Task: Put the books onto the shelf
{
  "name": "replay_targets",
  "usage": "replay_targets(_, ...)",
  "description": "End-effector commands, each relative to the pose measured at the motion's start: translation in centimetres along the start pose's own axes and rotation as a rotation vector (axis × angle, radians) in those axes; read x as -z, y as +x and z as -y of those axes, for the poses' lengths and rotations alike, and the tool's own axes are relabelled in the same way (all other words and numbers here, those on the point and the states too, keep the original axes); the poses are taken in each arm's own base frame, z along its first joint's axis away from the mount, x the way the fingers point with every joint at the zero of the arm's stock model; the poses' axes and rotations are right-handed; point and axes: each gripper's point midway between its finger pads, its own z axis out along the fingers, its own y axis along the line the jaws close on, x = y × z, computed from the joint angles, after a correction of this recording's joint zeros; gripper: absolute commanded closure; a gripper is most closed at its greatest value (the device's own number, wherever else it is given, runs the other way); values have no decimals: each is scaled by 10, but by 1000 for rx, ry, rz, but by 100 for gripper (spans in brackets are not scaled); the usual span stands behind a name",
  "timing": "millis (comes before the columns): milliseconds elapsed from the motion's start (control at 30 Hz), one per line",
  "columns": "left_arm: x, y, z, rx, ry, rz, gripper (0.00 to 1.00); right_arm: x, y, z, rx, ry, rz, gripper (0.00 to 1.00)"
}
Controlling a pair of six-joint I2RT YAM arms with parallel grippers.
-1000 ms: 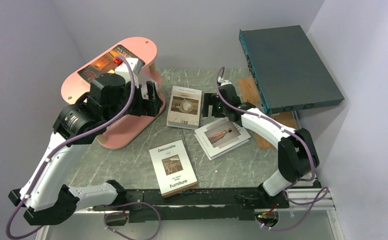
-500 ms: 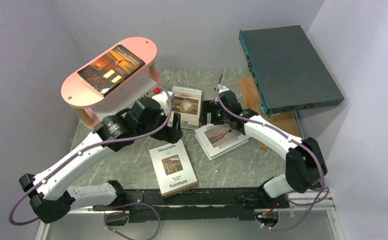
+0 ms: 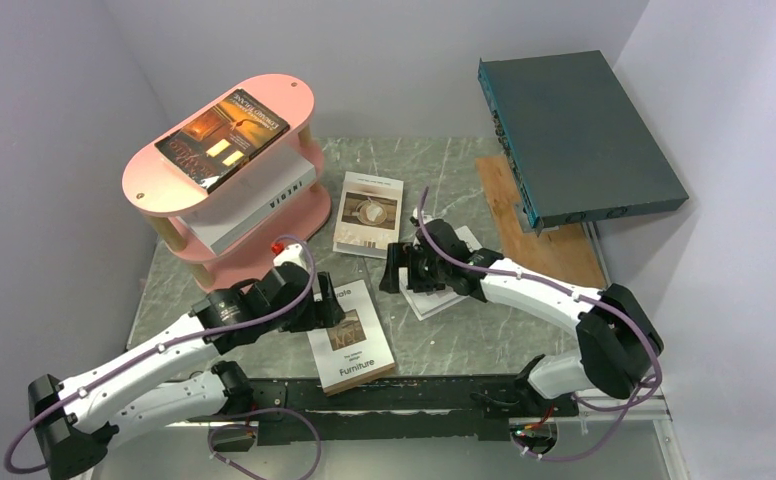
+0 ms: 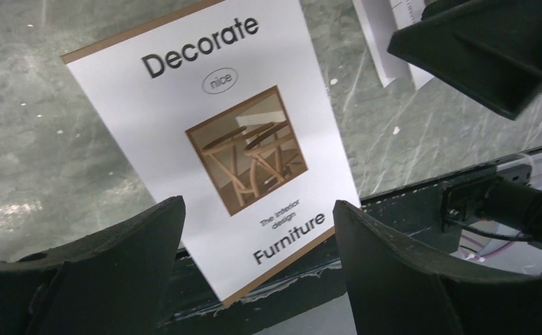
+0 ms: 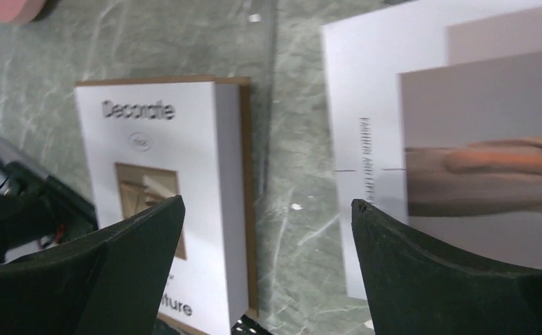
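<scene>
The pink shelf stands at the back left. A dark orange-brown book lies on its top tier and a white book on the middle tier. The white "Decorate Furniture" book lies flat near the front edge. My left gripper hovers open over its left side, holding nothing. My right gripper is open above the bare table, between that book and a small stack of white books. Another white book lies behind.
A large dark teal flat box leans at the back right over a brown wooden board. Grey walls close in on the left, back and right. A black rail runs along the table's near edge.
My left arm has come down from the shelf to the front, over the "Decorate Furniture" book, leaving the orange-brown book on the top tier. My right gripper moved forward and slightly left, from behind the stack to its left side.
</scene>
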Motion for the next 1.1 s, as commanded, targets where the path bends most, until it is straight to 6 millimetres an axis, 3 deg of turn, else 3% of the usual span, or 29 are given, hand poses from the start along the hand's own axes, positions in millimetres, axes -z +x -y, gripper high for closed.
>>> replay_targets(0,3,-25,35,53,88,86,15,17,-20,35,-94,230,119,8)
replay_targets(133,-5,-34,58,14,124,82,14,43,-18,82,-173,477,210,8)
replay_targets(300,-20,-36,76,21,119,40,13,63,-9,102,-321,540,261,8)
replay_targets(367,-21,-35,75,41,112,34,14,59,-10,83,-327,392,280,8)
replay_targets(500,-12,-25,45,140,40,56,18,54,-15,8,-224,-98,311,10)
replay_targets(633,7,-10,7,247,-42,68,20,44,-5,-32,-134,-233,197,10)
replay_targets(767,3,18,-30,352,-170,19,23,26,11,-60,-68,-288,92,10)
replay_targets(967,-26,50,-30,407,-99,-67,24,0,31,-74,-80,-354,-49,10)
replay_targets(1067,-31,55,-35,414,-100,-68,24,-9,41,-80,-91,-392,-116,10)
